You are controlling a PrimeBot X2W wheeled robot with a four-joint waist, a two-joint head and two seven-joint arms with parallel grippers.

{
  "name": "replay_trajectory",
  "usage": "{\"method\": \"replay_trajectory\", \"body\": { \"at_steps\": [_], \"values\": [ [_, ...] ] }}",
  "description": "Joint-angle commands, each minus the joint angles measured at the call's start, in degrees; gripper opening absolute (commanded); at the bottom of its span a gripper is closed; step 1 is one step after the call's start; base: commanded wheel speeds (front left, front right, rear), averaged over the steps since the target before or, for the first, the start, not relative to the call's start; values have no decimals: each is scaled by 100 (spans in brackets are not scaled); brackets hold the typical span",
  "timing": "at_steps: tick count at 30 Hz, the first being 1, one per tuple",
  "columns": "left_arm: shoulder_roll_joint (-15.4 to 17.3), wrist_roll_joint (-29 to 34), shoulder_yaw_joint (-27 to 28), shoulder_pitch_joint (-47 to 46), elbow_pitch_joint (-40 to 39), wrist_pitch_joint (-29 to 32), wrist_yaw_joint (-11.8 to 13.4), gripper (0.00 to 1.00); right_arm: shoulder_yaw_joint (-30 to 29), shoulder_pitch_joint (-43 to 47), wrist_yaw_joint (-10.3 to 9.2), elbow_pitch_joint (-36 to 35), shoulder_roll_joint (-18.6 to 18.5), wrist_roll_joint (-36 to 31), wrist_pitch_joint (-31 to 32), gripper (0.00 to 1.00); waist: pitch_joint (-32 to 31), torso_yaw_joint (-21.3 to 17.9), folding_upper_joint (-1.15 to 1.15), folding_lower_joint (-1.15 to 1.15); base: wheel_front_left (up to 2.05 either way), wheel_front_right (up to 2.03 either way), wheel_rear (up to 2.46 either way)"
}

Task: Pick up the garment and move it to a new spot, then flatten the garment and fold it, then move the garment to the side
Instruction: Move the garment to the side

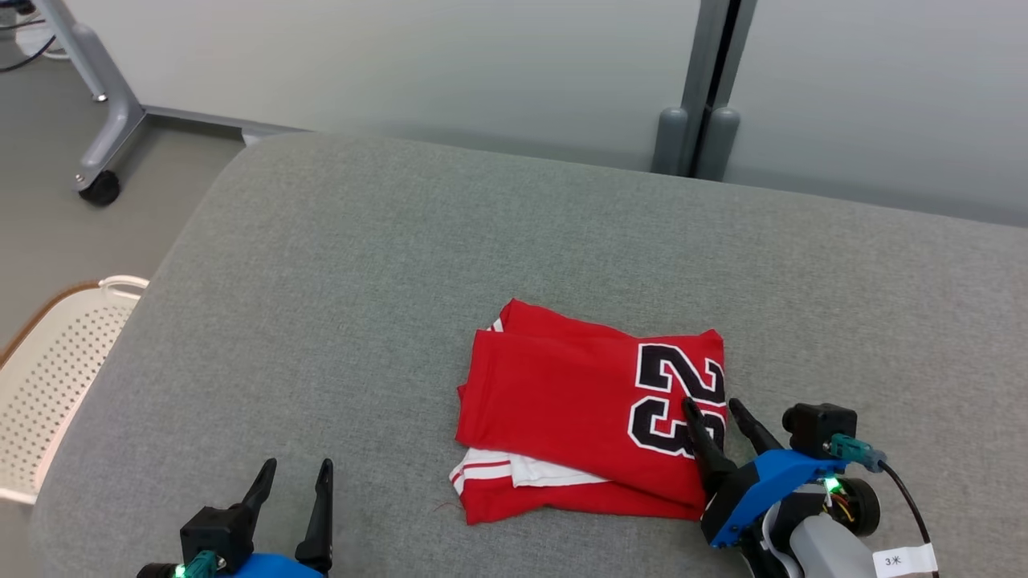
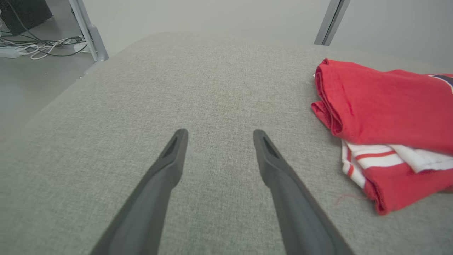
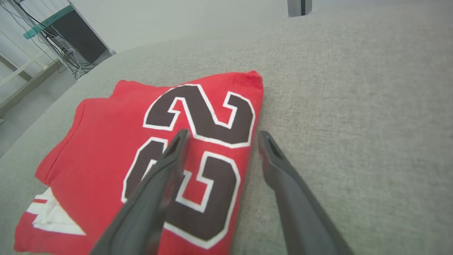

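Note:
The garment (image 1: 574,401) is a red jersey with a black "23" and white trim, folded into a compact rectangle on the grey cushion (image 1: 361,281). My right gripper (image 1: 711,408) stands open at the jersey's right edge, one finger over the number (image 3: 198,141), the other over bare cushion. The right wrist view shows the garment (image 3: 106,148) under the left finger (image 3: 166,166). My left gripper (image 1: 297,470) stands open at the lower left, well apart from the jersey. In the left wrist view the garment (image 2: 382,109) lies to the right of that gripper (image 2: 219,136).
A white perforated basket (image 1: 48,377) sits on the floor left of the cushion. A grey stand leg with a caster (image 1: 100,189) is at the far left. A pale wall with a grey post (image 1: 703,88) runs behind. Cables (image 2: 39,47) lie on the floor.

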Motion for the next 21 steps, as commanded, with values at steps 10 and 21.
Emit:
{"method": "replay_trajectory", "body": {
  "at_steps": [10, 21],
  "values": [
    [119, -253, -143, -159, -111, -11, -7, 100, 327, -295, 1, 417, -22, 378, 6, 0, 261, 18, 0, -1, 0, 0, 0],
    [21, -184, -205, 52, -361, -11, -7, 100, 288, -27, 0, -480, -32, 46, 1, 0, -44, -1259, 0, -1, 0, 0, 0]
  ]
}}
